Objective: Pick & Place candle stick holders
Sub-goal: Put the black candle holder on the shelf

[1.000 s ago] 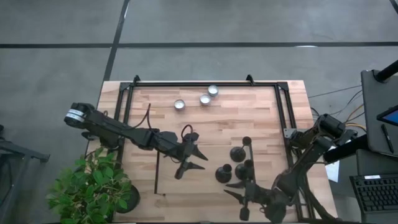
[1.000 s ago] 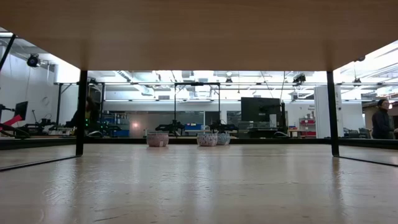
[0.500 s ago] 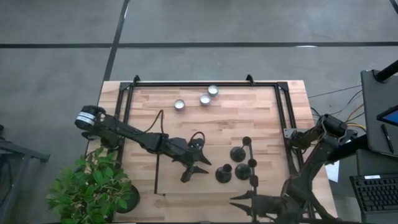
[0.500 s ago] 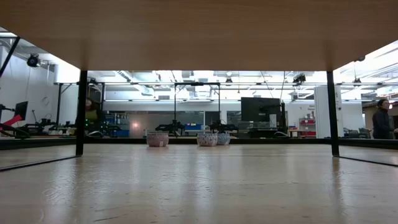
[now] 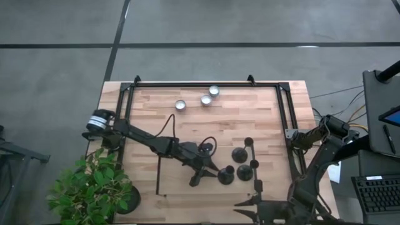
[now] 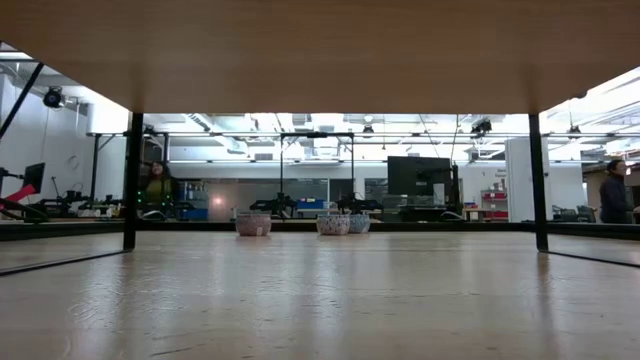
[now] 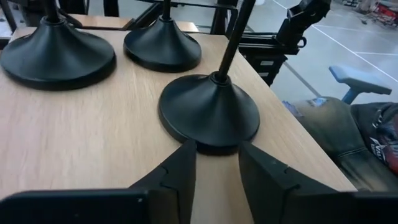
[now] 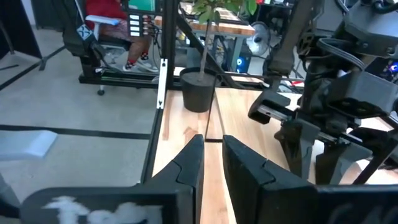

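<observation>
Three black candle stick holders stand close together on their round bases at the table's near right: one (image 5: 226, 175) nearest my left gripper, one (image 5: 240, 154) farther back, one (image 5: 247, 171) to its right. My left gripper (image 5: 205, 174) is open just left of the nearest holder. In the left wrist view its fingertips (image 7: 214, 149) stand at the rim of that holder's base (image 7: 208, 115), with the other two holders (image 7: 56, 53) (image 7: 163, 43) beyond. My right gripper (image 5: 240, 208) is at the near edge, empty, its fingers (image 8: 212, 140) a narrow gap apart. My left gripper's two fingertips (image 7: 186, 152) come level from the table's left, right up to the near rim of the nearest holder's base (image 7: 214, 142). I cannot tell whether they touch it. The holder stands upright on a raised wooden shelf over the table.
Three white tealights in silver cups (image 5: 180, 105) (image 5: 205, 99) (image 5: 214, 90) sit at the far middle. A black frame (image 5: 206, 84) rims the table. A thin black rod (image 5: 157, 175) runs along the raised shelf's left edge. A potted plant (image 5: 90, 187) stands on the table at its near left corner.
My left gripper has moved toward the table's right and near edge, up to the nearest holder. My right gripper has drawn back toward the near edge, away from the holders. The holders have stayed in place.
</observation>
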Robot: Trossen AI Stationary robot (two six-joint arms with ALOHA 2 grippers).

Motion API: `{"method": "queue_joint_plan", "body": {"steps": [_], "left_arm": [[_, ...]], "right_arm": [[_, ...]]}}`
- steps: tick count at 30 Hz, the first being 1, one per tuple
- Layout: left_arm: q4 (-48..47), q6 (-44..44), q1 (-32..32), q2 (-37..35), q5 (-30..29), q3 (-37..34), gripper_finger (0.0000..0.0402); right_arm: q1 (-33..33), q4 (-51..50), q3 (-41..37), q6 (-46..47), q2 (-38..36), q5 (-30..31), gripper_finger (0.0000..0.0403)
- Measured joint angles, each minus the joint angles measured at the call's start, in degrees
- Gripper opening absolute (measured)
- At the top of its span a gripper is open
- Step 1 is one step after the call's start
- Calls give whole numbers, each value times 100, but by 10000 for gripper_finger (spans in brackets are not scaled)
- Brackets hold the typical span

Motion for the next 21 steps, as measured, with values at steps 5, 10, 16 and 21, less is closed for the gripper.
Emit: {"method": "queue_joint_plan", "body": {"steps": [5,10,16,21], "left_arm": [[7,13,-13,251,31,283,97],[-13,5,-22,316,-29,382,86],[66,8,-22,329,-60,411,85],[52,-70,-20,262,-64,408,85]], "right_arm": [[2,0,0,-4,0,2,52],[0,-2,-9,10,0,5,52],[0,2,-11,15,0,4,52],[59,-1,-7,5,2,2,52]]}}
